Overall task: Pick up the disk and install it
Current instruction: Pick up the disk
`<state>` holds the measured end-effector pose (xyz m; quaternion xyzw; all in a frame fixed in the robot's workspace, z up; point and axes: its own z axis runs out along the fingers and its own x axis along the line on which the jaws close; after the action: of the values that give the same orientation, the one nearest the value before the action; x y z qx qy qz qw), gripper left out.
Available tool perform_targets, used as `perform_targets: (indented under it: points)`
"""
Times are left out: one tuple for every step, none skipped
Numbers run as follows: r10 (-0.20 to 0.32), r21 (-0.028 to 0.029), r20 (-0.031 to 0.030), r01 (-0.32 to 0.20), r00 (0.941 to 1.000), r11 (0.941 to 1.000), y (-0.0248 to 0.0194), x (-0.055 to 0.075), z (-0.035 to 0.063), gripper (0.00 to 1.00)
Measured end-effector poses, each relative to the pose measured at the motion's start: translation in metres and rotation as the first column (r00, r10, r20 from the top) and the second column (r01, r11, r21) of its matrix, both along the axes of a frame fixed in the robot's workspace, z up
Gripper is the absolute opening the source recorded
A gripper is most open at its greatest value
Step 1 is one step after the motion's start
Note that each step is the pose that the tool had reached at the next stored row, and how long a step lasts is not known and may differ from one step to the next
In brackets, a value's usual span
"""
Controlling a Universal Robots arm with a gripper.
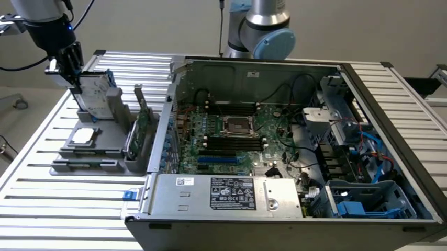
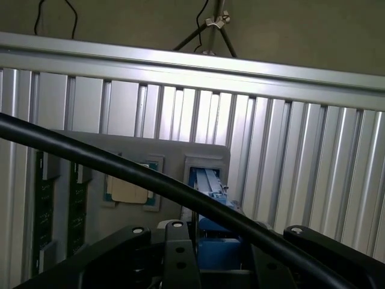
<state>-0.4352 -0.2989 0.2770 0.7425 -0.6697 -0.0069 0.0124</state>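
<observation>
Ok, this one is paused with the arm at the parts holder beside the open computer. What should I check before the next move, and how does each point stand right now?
1. Gripper at the disk: ok, it sits at the disk's upper edge.
2. Disk upright in the grey holder: ok.
3. Firm hold on the disk: cannot tell.
4. Computer case open on top: ok.
5. Blue drive cage free to take the disk: cannot tell.
6. Chip and green card apart from the gripper: ok.
</observation>
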Motion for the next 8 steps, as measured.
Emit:
perform_targets:
  points:
    - [0.0, 0.0, -0.0001, 0.0, 1.0, 1.0, 0.0, 0.0, 0.0, 0.34]
    - [0.0, 0.0, 0.0, 0.0, 1.0, 1.0, -0.0001, 0.0, 0.0, 0.34]
    - [0.0, 0.0, 0.0, 0.0, 1.0, 1.0, -0.0001, 0.0, 0.0, 0.34]
    - [0.0, 0.0, 0.0002, 0.0, 1.0, 1.0, -0.0001, 0.0, 0.0, 0.34]
    - [0.0, 0.0, 0.0005, 0.0, 1.0, 1.0, -0.0001, -0.0001, 0.0, 0.34]
    - [0.0, 0.0, 0.0011, 0.0, 1.0, 1.0, -0.0001, 0.0, 0.0, 0.34]
    - [0.0, -0.0002, 0.0019, 0.0, 1.0, 1.0, -0.0002, -0.0001, 0.0001, 0.33]
    - [0.0, -0.0001, 0.0034, 0.0, 1.0, 1.0, -0.0002, -0.0001, 0.0001, 0.33]
